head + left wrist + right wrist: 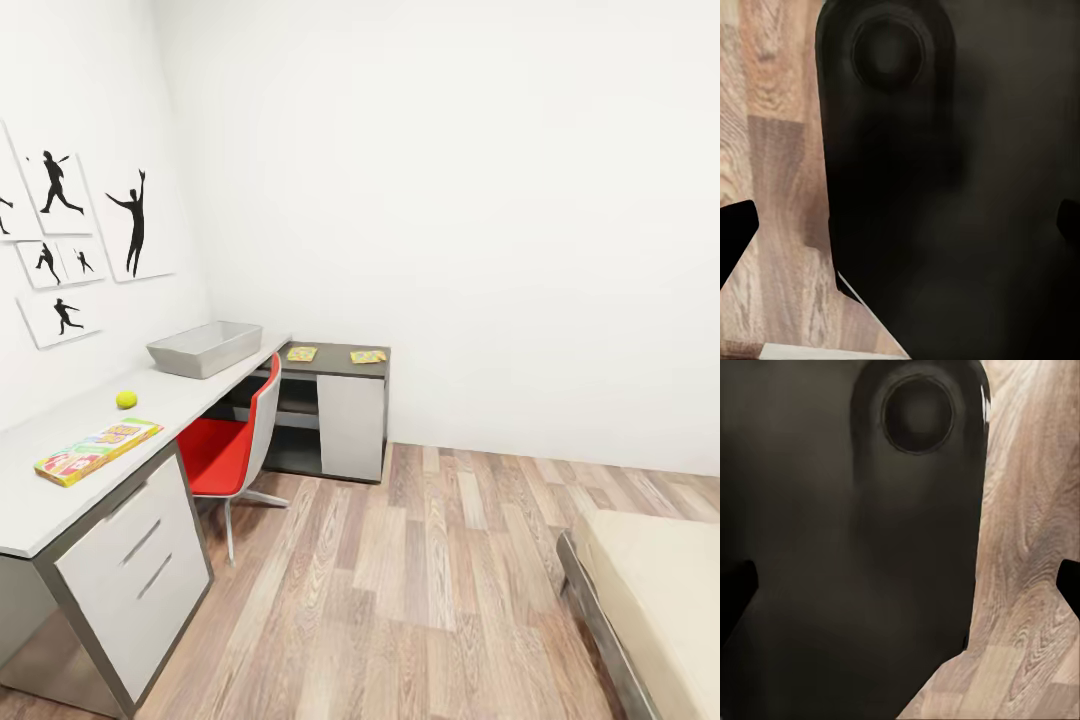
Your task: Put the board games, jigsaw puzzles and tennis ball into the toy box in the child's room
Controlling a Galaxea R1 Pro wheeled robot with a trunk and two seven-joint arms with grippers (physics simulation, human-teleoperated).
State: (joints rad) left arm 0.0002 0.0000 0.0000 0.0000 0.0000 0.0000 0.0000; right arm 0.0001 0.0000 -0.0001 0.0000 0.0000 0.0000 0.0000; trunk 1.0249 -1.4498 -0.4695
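Head view: the toy box (pixel 205 348) sits on the table (pixel 40 490), apparently empty, no toy yet packed.

Nearer than the box lie the tennis ball (pixel 126 399) and a long board game (pixel 97 450); beyond it, two jigsaw puzzles (pixel 302 353) on the dark corner section. The bed (pixel 655 590) edge shows no games. Wrist views show fingertips spread wide, both grippers holding nothing.

A red-and-white chair (pixel 237 445) stands tucked against the desk on a wood-plank floor (pixel 420 580). Black silhouette pictures (pixel 75 235) hang in a cluster on the left white wall (pixel 450 180). Pale drawers (pixel 140 555) with slim handles face the room.
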